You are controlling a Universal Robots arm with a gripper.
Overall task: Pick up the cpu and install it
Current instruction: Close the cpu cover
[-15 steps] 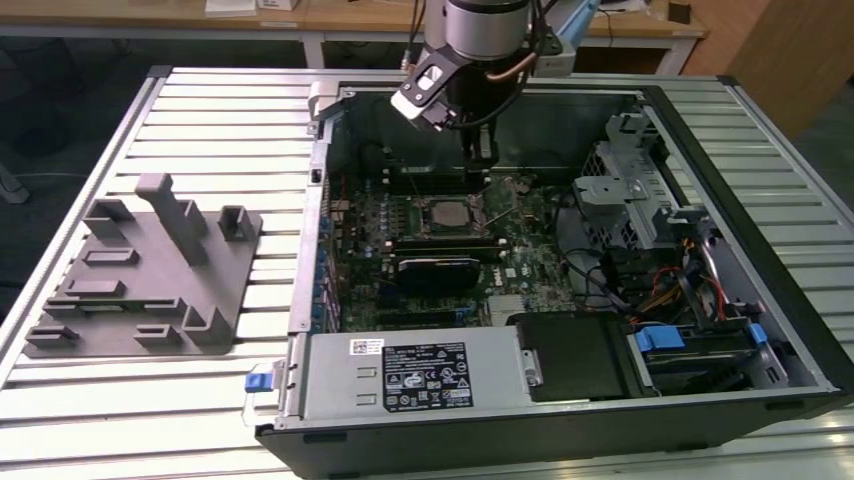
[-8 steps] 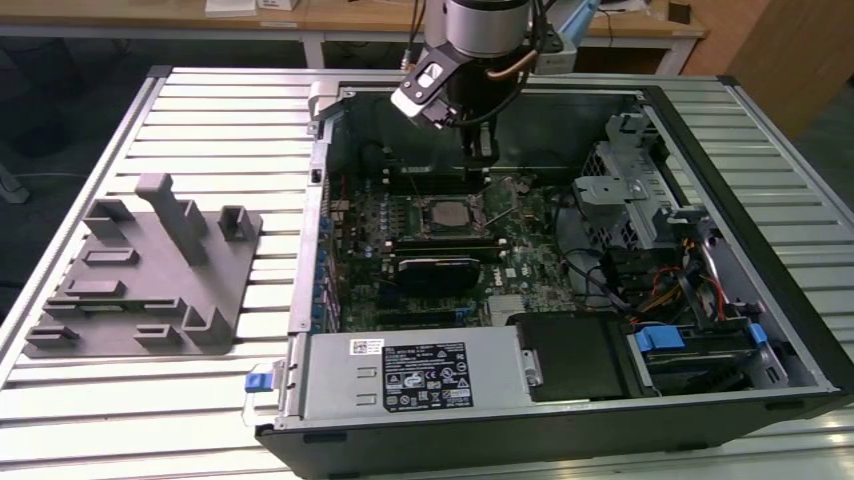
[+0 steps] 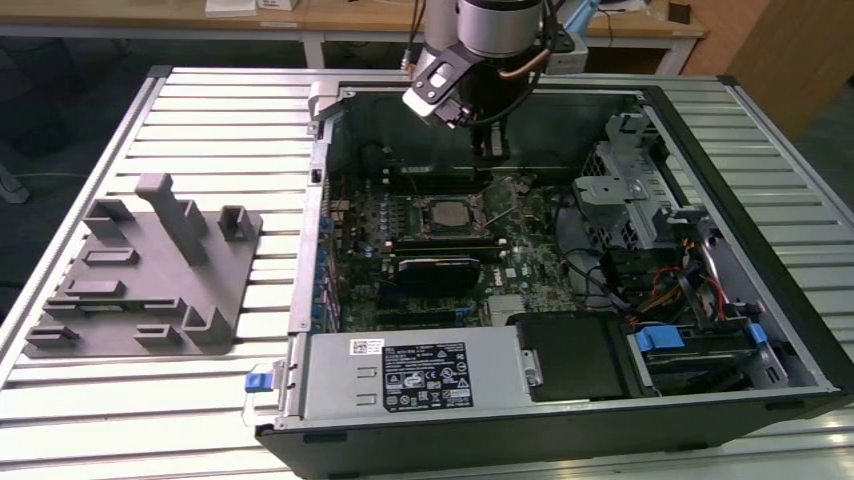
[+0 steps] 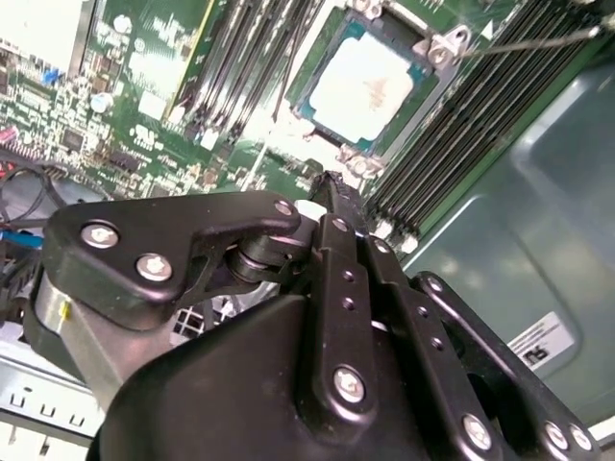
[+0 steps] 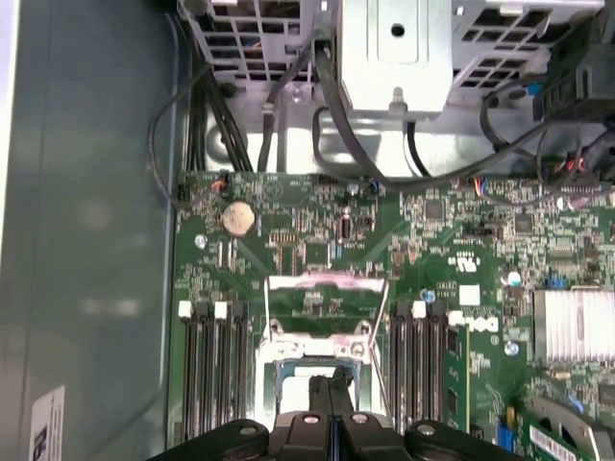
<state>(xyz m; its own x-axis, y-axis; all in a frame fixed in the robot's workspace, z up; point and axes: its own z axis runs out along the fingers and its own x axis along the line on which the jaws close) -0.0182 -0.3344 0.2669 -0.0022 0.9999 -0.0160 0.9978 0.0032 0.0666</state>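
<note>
Since the shiny silver square cpu (image 4: 370, 82) sits unclamped in its black socket (image 4: 394, 142), the gripper (image 3: 494, 150), its black fingers (image 4: 338, 206) pressed together empty near it, could knock it askew and bend pins.

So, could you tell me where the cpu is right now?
In the exterior view, the cpu lies in the socket at the middle of the motherboard, between the memory slots, with the gripper close above.

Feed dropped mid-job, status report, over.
Gripper shut, holding nothing, above the motherboard. CPU lying in the socket, load plate open. Nothing between them.
</note>
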